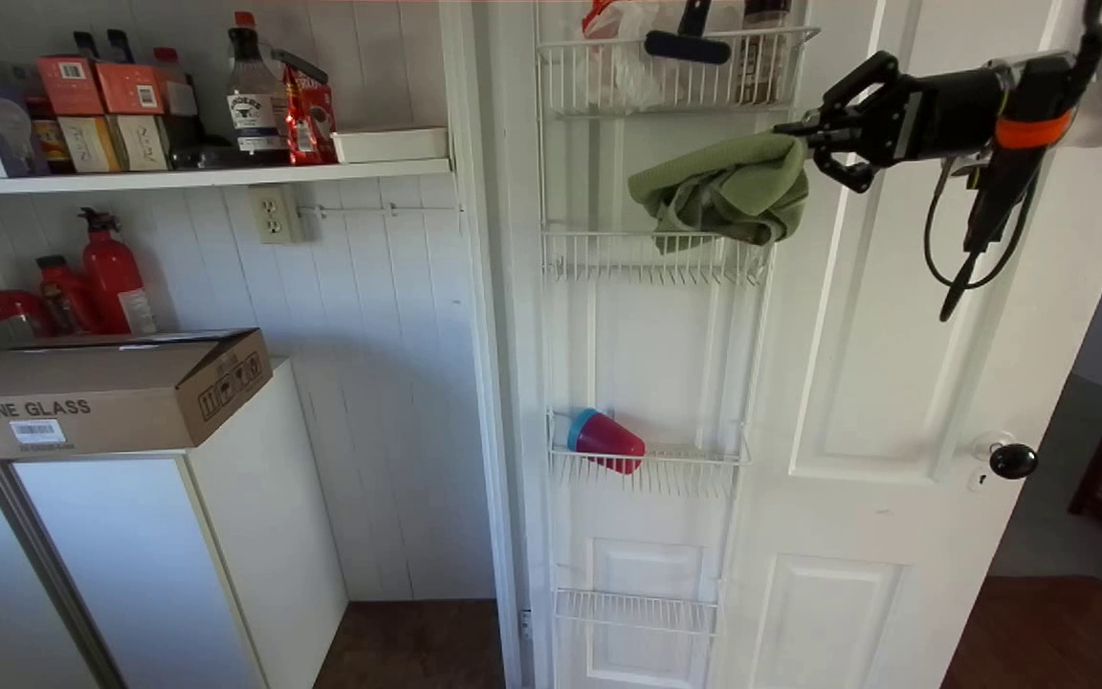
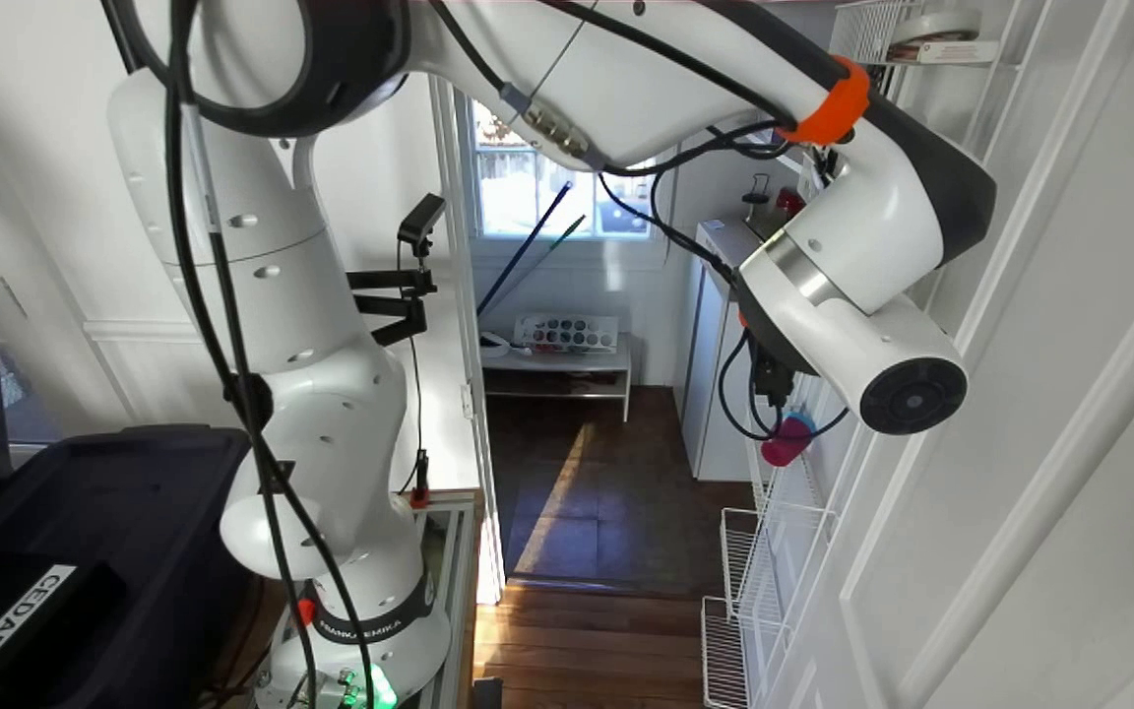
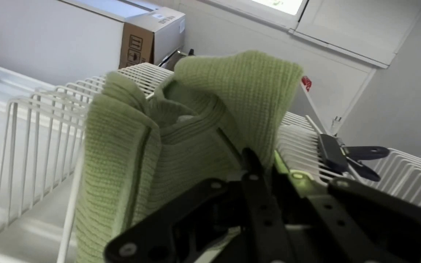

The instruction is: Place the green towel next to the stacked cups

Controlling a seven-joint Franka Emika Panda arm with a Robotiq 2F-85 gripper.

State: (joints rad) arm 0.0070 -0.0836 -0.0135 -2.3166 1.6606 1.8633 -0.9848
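A ribbed green cloth towel (image 1: pixel 742 180) hangs from the black Robotiq gripper (image 1: pixel 790 132), whose jaws are closed on it, pinching it at its upper right edge in an exterior view. Most of the cloth lies beyond and below the tips, bunched in loose folds. In the wrist view it spreads ahead of the jaws and to their left, one thick fold standing past the tips and another dropping at the left. The lower folds reach the height of an upper white wire shelf (image 1: pixel 599 234); whether they touch it cannot be told. Well below the towel, the magenta and light-blue stacked cups (image 1: pixel 612 440) lie tilted on a lower white wire shelf (image 1: pixel 694 460), their narrow end lower; how many are nested cannot be told.
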